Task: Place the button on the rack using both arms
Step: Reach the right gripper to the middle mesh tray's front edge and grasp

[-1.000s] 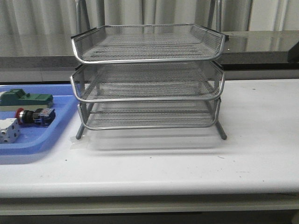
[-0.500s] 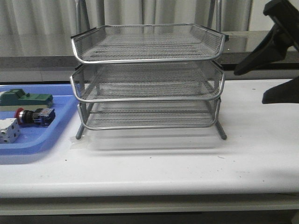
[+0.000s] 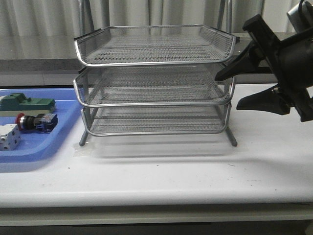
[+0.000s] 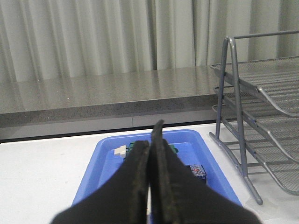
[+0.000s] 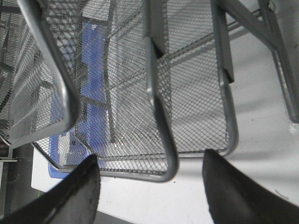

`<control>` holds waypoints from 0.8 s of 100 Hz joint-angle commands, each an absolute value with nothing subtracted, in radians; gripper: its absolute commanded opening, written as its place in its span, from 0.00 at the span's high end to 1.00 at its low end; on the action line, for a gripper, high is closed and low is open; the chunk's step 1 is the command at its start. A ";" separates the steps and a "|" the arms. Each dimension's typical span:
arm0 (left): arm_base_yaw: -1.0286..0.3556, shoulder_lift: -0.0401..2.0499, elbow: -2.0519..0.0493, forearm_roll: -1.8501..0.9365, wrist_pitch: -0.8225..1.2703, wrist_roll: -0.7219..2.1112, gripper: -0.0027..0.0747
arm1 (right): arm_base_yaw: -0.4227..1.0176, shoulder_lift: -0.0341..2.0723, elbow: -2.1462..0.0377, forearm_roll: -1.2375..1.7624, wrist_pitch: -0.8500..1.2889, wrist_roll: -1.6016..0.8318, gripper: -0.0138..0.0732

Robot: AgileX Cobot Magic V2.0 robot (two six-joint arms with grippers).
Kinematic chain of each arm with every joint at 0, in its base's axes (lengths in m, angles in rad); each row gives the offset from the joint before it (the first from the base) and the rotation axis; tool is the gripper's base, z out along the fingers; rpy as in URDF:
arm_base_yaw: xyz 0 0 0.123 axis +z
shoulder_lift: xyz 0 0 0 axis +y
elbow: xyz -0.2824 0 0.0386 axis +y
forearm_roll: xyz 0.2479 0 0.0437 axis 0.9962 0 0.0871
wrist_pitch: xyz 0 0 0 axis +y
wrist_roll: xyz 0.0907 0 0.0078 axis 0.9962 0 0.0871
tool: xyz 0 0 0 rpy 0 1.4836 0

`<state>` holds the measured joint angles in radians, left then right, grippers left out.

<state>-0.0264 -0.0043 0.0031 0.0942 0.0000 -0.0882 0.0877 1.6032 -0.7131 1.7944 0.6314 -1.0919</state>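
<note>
Button (image 3: 36,122) well apart from right gripper (image 3: 234,88).

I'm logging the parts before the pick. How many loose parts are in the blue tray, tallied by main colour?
Green block: 1
Red-headed button: 1
White-grey block: 1
Total: 3 parts in the blue tray

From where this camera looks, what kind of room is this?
Probably a lab or test bench, not a home: a plain white table before grey curtains, a wire rack, a blue tray of small parts including a red-headed button, and a black robot hand reaching in.
</note>
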 commanded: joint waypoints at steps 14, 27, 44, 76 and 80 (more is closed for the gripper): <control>-0.024 -0.036 0.037 0.085 -0.085 -0.099 0.99 | 0.087 1.635 -0.793 1.838 0.736 -1.113 0.29; -0.024 -0.036 0.037 0.085 -0.085 -0.099 0.99 | 0.087 1.668 -0.812 1.839 0.781 -1.113 0.29; -0.024 -0.036 0.037 0.085 -0.085 -0.099 0.99 | 0.087 1.697 -0.812 1.842 0.800 -1.113 0.30; -0.024 -0.036 0.037 0.085 -0.085 -0.099 0.99 | 0.087 1.727 -0.812 1.841 0.834 -1.113 0.54; -0.024 -0.036 0.037 0.085 -0.085 -0.099 0.99 | 0.087 1.727 -0.812 1.841 0.837 -1.113 0.58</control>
<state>-0.0264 -0.0043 0.0031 0.0942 0.0000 -0.0882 0.0877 1.7664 -0.7861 1.7978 0.7627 -1.0957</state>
